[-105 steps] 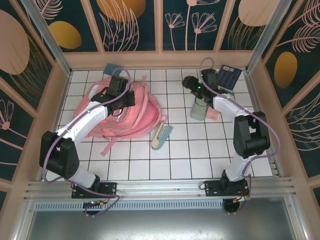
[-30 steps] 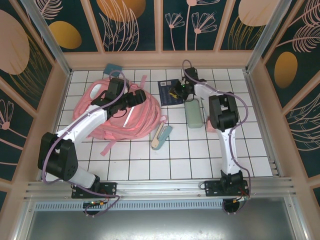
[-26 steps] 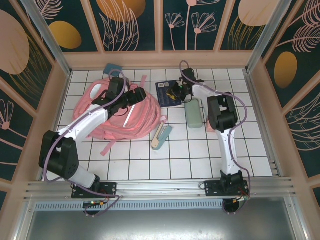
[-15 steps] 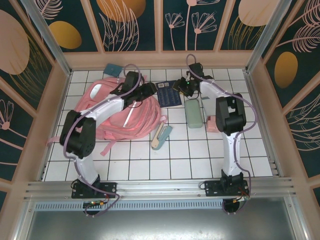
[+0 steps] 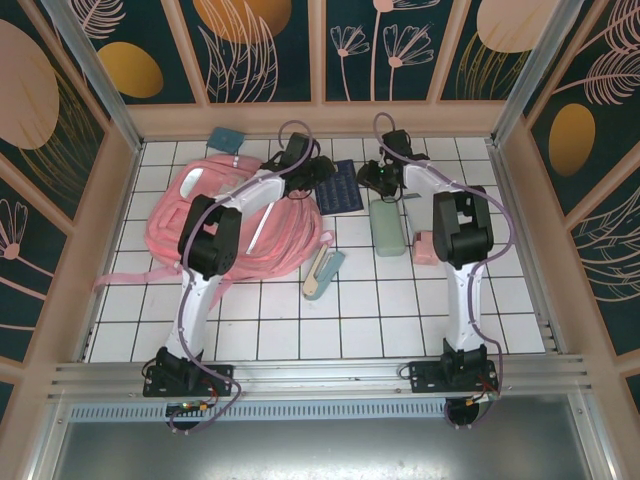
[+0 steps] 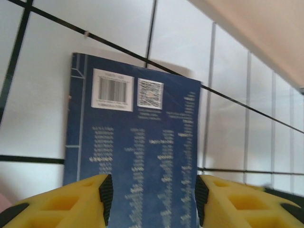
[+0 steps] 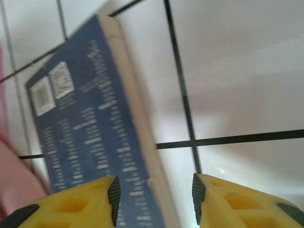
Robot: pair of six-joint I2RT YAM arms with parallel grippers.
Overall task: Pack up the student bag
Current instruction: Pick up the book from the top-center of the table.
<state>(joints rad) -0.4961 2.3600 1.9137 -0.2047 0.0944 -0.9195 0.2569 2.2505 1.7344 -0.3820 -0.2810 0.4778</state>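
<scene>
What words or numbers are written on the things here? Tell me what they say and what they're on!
Blue book, back cover: rows of pale print, too blurred to read.
Barcode on the book: any digits are too blurred to read.
QR code beside the barcode: a pattern, no words.
Student bag: any lettering is too small to read from above.
So nothing here can be quoted.

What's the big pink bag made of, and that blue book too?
Student bag: probably soft matte fabric; it slumps in folds with floppy straps. Blue book: likely paper with a smooth card cover; printed text, a barcode and pale page edges show.
</scene>
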